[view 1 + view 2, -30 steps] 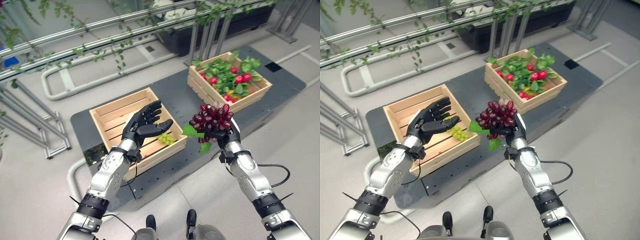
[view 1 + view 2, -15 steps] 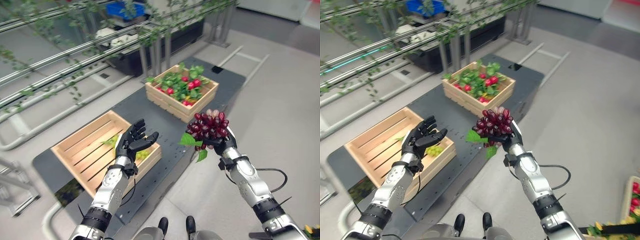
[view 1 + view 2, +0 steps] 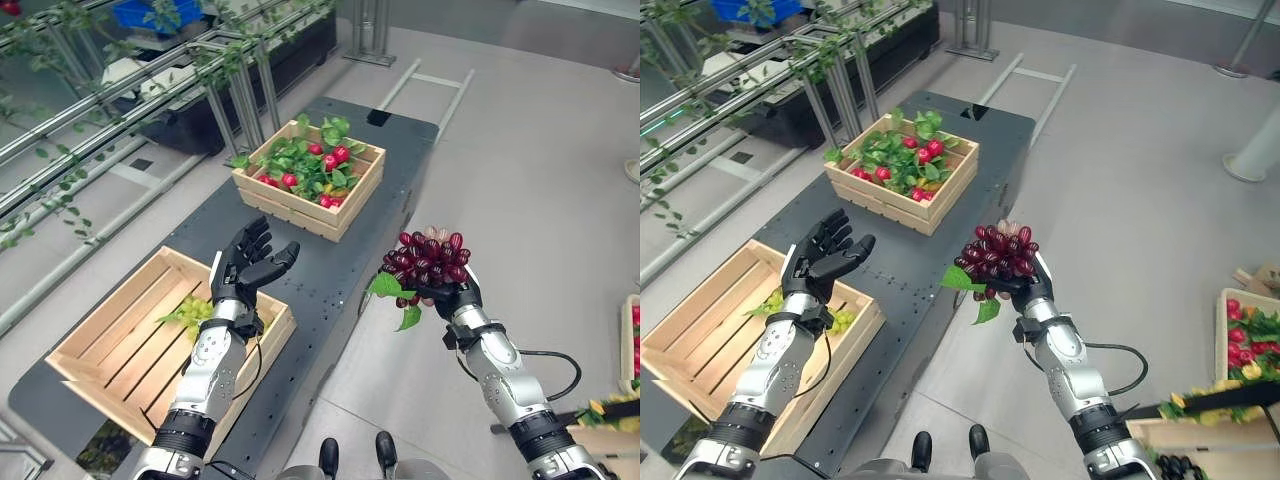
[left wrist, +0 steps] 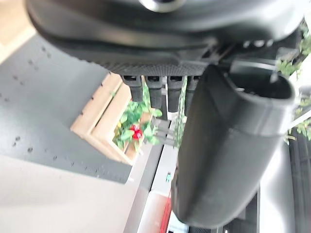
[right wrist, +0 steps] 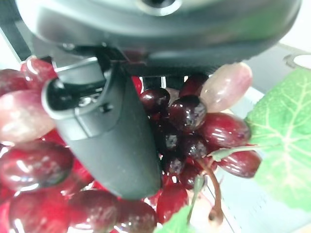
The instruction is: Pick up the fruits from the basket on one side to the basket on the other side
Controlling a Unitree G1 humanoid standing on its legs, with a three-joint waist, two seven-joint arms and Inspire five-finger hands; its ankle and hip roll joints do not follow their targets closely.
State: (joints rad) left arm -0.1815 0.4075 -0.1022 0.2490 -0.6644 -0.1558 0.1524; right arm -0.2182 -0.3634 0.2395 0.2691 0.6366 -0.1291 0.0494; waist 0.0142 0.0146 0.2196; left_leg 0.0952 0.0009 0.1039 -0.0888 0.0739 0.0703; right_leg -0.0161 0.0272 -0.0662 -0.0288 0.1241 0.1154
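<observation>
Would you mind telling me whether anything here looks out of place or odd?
Nothing looks spilled or damaged. The red grape bunch sits in the right hand, held over the floor past the dark table's edge, not over either crate. The left hand is open and empty above the near crate, which holds green grapes.
</observation>
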